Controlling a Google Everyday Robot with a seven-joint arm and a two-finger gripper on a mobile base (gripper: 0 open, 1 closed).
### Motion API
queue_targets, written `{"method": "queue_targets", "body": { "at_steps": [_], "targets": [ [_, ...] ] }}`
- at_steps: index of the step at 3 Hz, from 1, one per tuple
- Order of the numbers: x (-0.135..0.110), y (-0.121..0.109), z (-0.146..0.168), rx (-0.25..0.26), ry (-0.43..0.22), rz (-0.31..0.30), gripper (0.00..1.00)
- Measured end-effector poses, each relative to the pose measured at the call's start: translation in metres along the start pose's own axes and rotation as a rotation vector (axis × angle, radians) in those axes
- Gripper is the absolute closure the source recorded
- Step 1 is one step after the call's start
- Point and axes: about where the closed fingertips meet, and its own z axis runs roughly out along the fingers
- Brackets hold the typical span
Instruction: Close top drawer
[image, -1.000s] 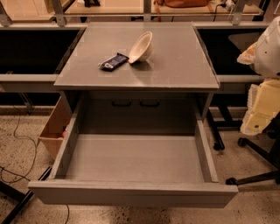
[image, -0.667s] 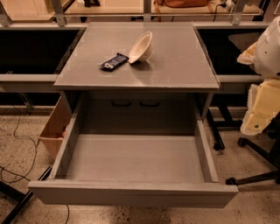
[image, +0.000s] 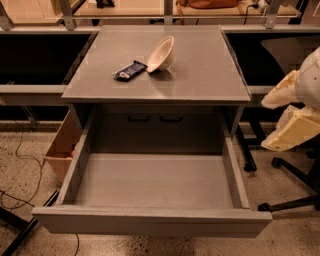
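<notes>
It was an office-like lab: terrazzo floor (image: 295, 242), loose cables (image: 20, 165), castor chair legs (image: 292, 202) beside the bench (image: 200, 75); tool (image: 274, 122) hung at right.

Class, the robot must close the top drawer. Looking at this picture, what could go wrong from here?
1. The gripper hangs at the right edge, apart from the top drawer, which is pulled far out. A push near one end of its wide, handle-less front might skew and jam it.
2. The bowl lies tipped on the cabinet top beside a dark packet. A hard slam could jolt both.
</notes>
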Motion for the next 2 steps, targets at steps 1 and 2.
{"method": "queue_targets", "body": {
  "at_steps": [1,2],
  "targets": [
    [-0.006,0.018,0.018,-0.031,-0.058,-0.007,0.63],
    [-0.013,0.045,0.037,-0.068,-0.115,0.003,0.86]
  ]
}}
